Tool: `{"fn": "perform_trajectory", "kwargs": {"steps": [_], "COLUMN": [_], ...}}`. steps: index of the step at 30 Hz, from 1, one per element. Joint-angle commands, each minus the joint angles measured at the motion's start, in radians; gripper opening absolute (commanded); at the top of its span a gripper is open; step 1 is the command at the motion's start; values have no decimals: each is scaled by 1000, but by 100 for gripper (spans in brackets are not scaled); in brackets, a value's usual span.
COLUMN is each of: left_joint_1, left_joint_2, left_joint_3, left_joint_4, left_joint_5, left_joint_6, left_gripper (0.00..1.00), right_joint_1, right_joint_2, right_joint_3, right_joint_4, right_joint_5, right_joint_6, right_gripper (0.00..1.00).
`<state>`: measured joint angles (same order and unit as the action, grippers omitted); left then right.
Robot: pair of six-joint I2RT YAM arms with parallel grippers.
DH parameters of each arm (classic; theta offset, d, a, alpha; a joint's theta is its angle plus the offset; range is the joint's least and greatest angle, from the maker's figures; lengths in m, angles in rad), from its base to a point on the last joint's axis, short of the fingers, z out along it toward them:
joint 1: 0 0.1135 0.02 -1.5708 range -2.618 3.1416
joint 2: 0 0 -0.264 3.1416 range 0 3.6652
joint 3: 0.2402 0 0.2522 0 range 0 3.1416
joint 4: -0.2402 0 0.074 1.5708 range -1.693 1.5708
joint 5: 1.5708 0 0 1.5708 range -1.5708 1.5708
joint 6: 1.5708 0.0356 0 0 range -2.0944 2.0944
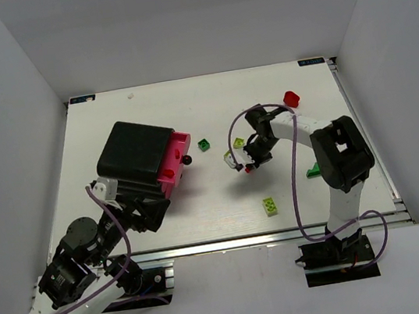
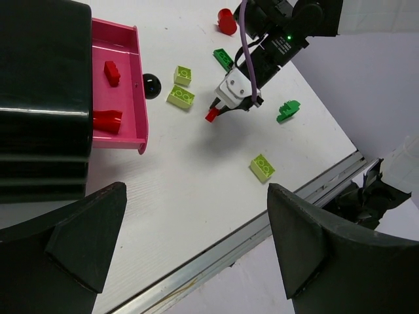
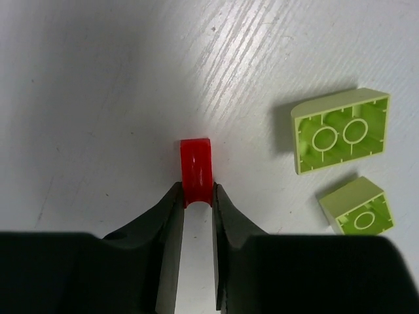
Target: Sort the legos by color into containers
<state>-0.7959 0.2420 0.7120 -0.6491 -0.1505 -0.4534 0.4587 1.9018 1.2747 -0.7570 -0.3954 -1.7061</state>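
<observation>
A red brick (image 3: 196,167) is pinched between the narrowed fingertips of the right claw (image 3: 196,196), at the centre of the right wrist view, with its far end left sticking out past the tips. Whether it is lifted off the table (image 1: 201,205) cannot be told. To its right, a larger lime brick (image 3: 340,129) and a smaller lime brick (image 3: 357,206) are seen lying hollow side up, apart from the claw.

In the top view the held brick is found just right of centre. The black cabinet (image 1: 134,154) is placed at the upper left, with a pink drawer (image 1: 182,142) pulled out toward the right. In the left wrist view an upper red piece (image 2: 112,72) and a lower red piece (image 2: 107,121) are shown lying in that drawer.

The left claw (image 2: 196,252) is spread wide at the bottom of its view, with nothing held between its fingers.

A green brick (image 1: 204,145) is seen near the drawer, a loose lime brick (image 1: 270,206) at the lower centre, a dark green brick (image 1: 314,169) beside the right arm, and a red block (image 1: 291,99) at the upper right.
</observation>
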Motion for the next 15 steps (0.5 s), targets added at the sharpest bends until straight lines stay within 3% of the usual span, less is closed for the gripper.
{"fn": "perform_trajectory", "kwargs": {"steps": [1, 6, 9, 15], "left_joint_1": [-5, 4, 4, 4], "left_joint_2": [-16, -24, -33, -38], "left_joint_3": [-8, -8, -9, -9], "left_joint_4": [19, 22, 23, 22], "left_joint_5": [-8, -8, -8, -15], "left_joint_6": [-4, -1, -1, -4], "left_gripper": [98, 98, 98, 98], "right_joint_1": [15, 70, 153, 287], "right_joint_2": [-67, -257, -369, -340], "right_joint_3": [29, 77, 11, 142], "right_joint_4": [-7, 46, 277, 412], "right_joint_5": [-51, -194, -107, 58], "right_joint_6": [113, 385, 557, 752], "right_gripper": [6, 5, 10, 10]}}
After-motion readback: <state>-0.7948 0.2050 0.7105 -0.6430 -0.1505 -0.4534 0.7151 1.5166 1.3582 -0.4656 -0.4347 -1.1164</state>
